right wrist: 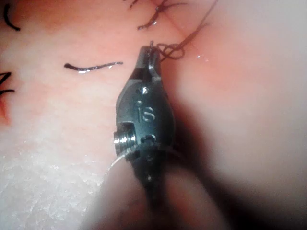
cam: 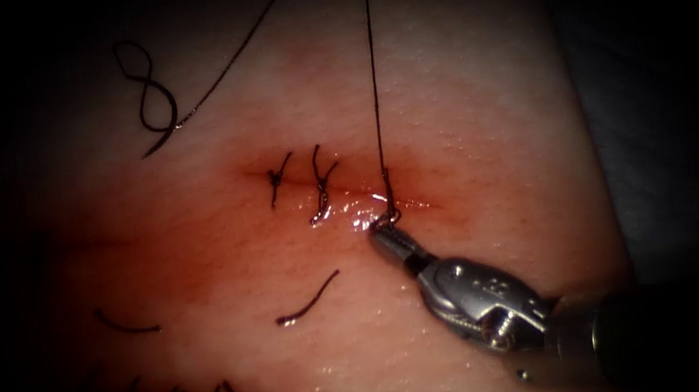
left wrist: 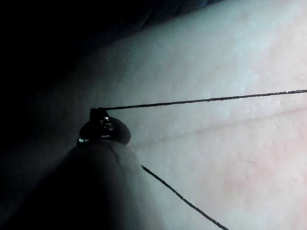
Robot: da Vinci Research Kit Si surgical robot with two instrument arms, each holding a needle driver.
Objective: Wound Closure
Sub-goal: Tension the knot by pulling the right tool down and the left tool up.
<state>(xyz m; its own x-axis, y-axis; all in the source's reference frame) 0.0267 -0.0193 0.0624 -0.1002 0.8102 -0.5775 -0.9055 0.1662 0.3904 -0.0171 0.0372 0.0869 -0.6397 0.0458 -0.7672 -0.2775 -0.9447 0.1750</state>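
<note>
The right arm's silver needle driver (cam: 377, 228) comes in from the lower right, its jaws closed on the short end of the thin dark thread (cam: 374, 81) right at the cut (cam: 341, 190), where a small loop sits at the tool's tip (right wrist: 151, 48). From that loop the thread runs straight up, taut, out of the top of the endoscope view. The left arm's dark-tipped tool (left wrist: 98, 115) has hold of that taut strand — the line leaves its closed tip and stretches away over the pale tissue (left wrist: 230, 57).

The curved dark needle (cam: 160, 118) lies loose on the pink pork tissue (cam: 474, 115) at the upper left, well apart from the cut, held by neither tool and not in the tissue. Two knotted stitches (cam: 279, 176) already cross the cut to the left of the loop, and red fluid (cam: 207, 253) stains the surface below them. A few cut ends of thread (cam: 307, 304) lie nearer the viewer — one of them just beside the right tool.
</note>
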